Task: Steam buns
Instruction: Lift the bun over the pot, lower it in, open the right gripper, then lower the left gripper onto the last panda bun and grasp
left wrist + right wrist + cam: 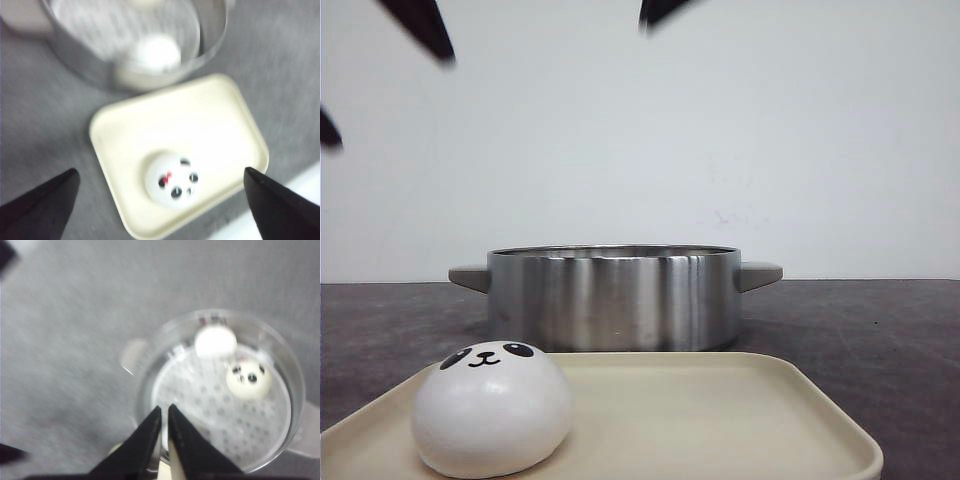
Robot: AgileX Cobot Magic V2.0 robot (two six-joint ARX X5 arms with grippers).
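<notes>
One white panda-faced bun sits on the left part of the cream tray. In the left wrist view my left gripper is open and empty, high above this bun, with one finger on each side. Two more buns lie on the perforated rack inside the steel pot. My right gripper is shut and empty, high over the pot's rim. In the front view only dark fingertips show at the top and at the left edge. A fourth bun is not clearly visible.
The steel pot with two grey side handles stands on the dark table just behind the tray. A plain white wall closes the back. In the left wrist view the tray lies close against the pot, and the table's pale edge is beside it.
</notes>
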